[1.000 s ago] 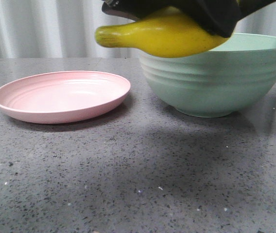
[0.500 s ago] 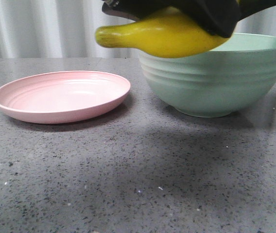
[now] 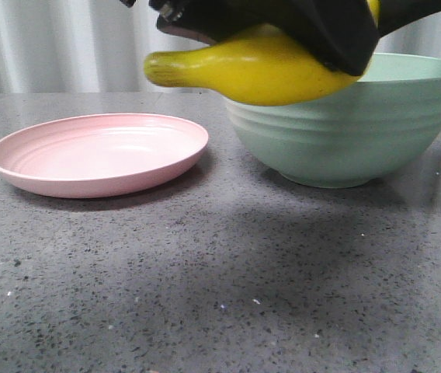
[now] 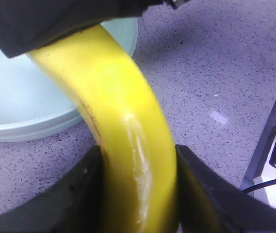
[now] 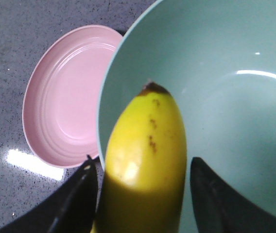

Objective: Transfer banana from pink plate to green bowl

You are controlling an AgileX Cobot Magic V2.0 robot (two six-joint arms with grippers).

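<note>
A gripper (image 3: 298,27) holds the banana (image 3: 244,68) above the green bowl (image 3: 352,124).

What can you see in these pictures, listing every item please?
banana: one, yellow, held in the air over the near-left rim of the bowl, stem end pointing towards the plate.
pink plate: one, pale pink, on the table to the left, nothing on it.
green bowl: one, sage green, ribbed, on the table to the right of the plate.
table: one, speckled dark grey, under everything.
backdrop: one, pale, with vertical folds, behind the table.
left gripper: one, black, jaws closed on the banana.
right gripper: one, black, jaws on either side of the banana, above the bowl.
</note>
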